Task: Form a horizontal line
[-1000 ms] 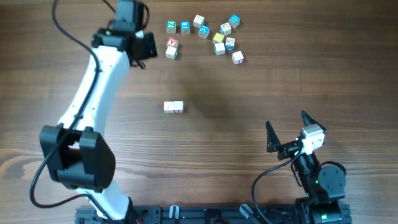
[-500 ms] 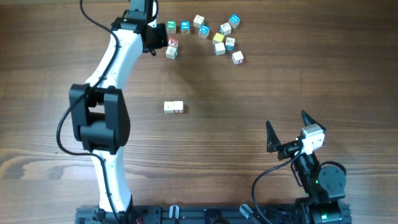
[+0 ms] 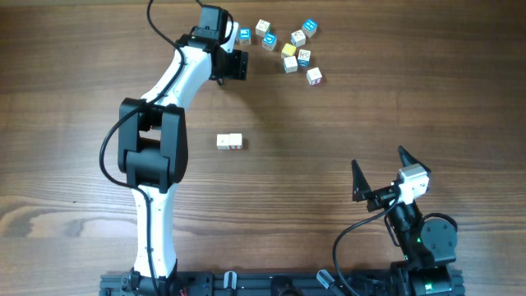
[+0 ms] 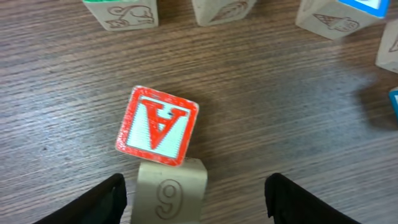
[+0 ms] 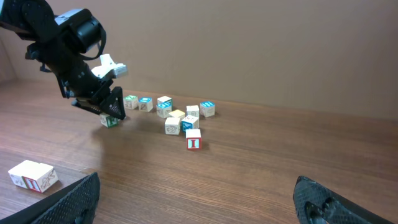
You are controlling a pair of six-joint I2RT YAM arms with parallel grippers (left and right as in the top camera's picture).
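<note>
Two whitish cubes [image 3: 229, 141] touch side by side in a short row at the table's middle, also low left in the right wrist view [image 5: 32, 176]. My left gripper [image 3: 233, 63] hangs at the back, over the left end of the colourful cube cluster [image 3: 289, 49]. In its wrist view the left gripper [image 4: 196, 200] is open. A pale cube marked 9 [image 4: 171, 194] stands between the jaws, nearer the left finger [image 4: 93, 202], with neither finger touching it. A red-framed A cube [image 4: 157, 126] touches its far side. My right gripper [image 3: 380, 163] stands open and holds nothing at front right.
Several loose cubes lie along the back: a green-topped one [image 4: 121, 12], a blue-topped one [image 4: 339, 15], and a red-marked one [image 5: 193, 142] nearest the front. Bare wood [image 5: 205, 186] lies below the right gripper [image 5: 199, 205].
The left arm swung right along the back, from beside the cluster to over the A cube. Its jaws went from shut to open. The right arm has not moved.
</note>
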